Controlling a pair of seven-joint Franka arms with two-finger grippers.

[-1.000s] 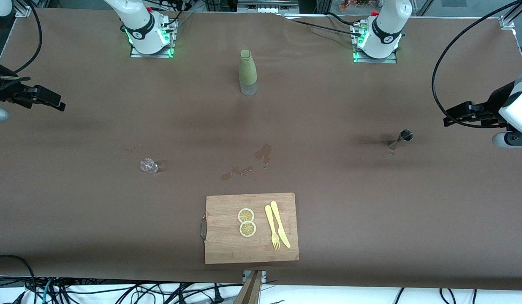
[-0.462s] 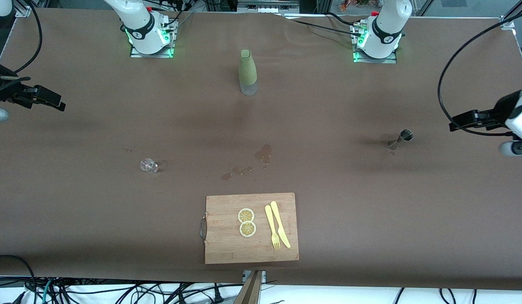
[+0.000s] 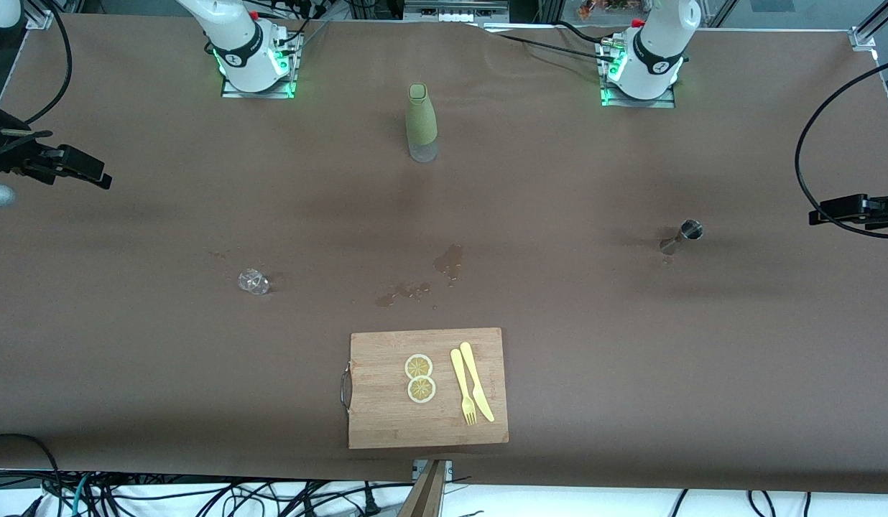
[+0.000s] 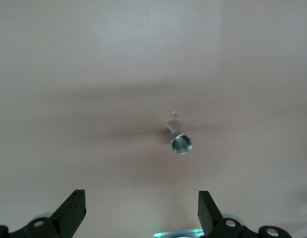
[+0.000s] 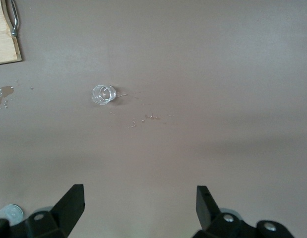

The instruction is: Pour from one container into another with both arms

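Observation:
A small metal jigger [image 3: 682, 237] stands on the brown table toward the left arm's end; the left wrist view shows its open mouth [image 4: 179, 139]. A small clear glass [image 3: 253, 281] stands toward the right arm's end and also shows in the right wrist view [image 5: 103, 94]. A green bottle [image 3: 421, 123] with a clear base stands upright between the two arm bases. My left gripper [image 3: 817, 215] hangs open and empty over the table's edge at its own end, apart from the jigger [image 4: 142, 208]. My right gripper [image 3: 99, 177] waits open and empty over its own end [image 5: 141, 203].
A wooden cutting board [image 3: 386, 416] with a metal handle lies near the front edge, its corner showing in the right wrist view [image 5: 4, 39]. It carries two lemon slices [image 3: 419, 378], a yellow fork [image 3: 463, 388] and a knife [image 3: 477, 380]. Wet spill marks [image 3: 450, 260] lie mid-table.
My left arm has drawn back toward its end of the table, away from the jigger, and is now mostly out of the front view. The right arm has stayed put.

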